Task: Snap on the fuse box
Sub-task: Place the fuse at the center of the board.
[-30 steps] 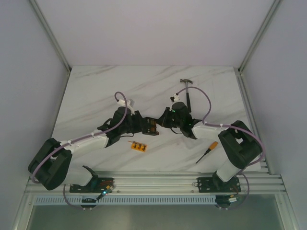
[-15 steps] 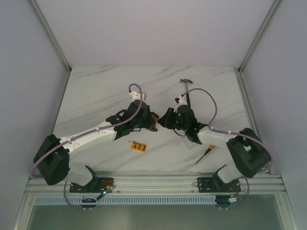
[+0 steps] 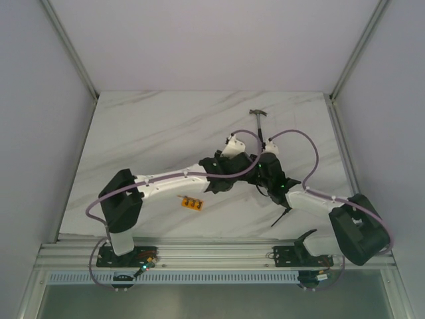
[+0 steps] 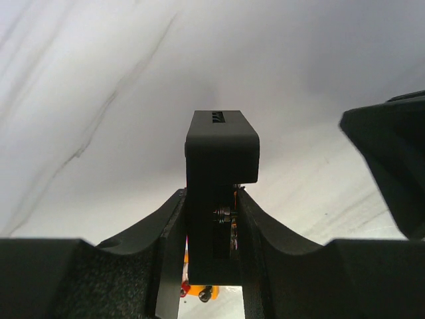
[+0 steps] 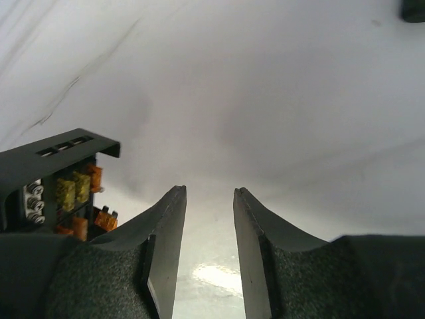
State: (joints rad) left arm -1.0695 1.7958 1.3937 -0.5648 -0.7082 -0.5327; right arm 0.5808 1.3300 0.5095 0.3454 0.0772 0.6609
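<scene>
The fuse box (image 4: 220, 153) is a small black box standing on edge between my left gripper's (image 4: 211, 194) fingers, which are shut on its lower half. Orange fuses show under its lid in the right wrist view, where the fuse box (image 5: 56, 176) sits at the far left. My right gripper (image 5: 209, 190) is open there, with only bare table between its fingers, and the box lies off to its left. From above, both grippers meet near the table's middle, right gripper (image 3: 264, 170) just right of the left wrist (image 3: 229, 166). The box is hidden there.
A hammer (image 3: 259, 123) lies behind the grippers. A small orange strip with dark dots (image 3: 192, 203) lies near the front, left of centre. A screwdriver tip (image 3: 279, 219) pokes out under the right forearm. The marble table (image 3: 133, 133) ends at metal rails.
My left arm has swung right and forward, carrying the fuse box. The right gripper has opened off the box and drawn back to the right.
</scene>
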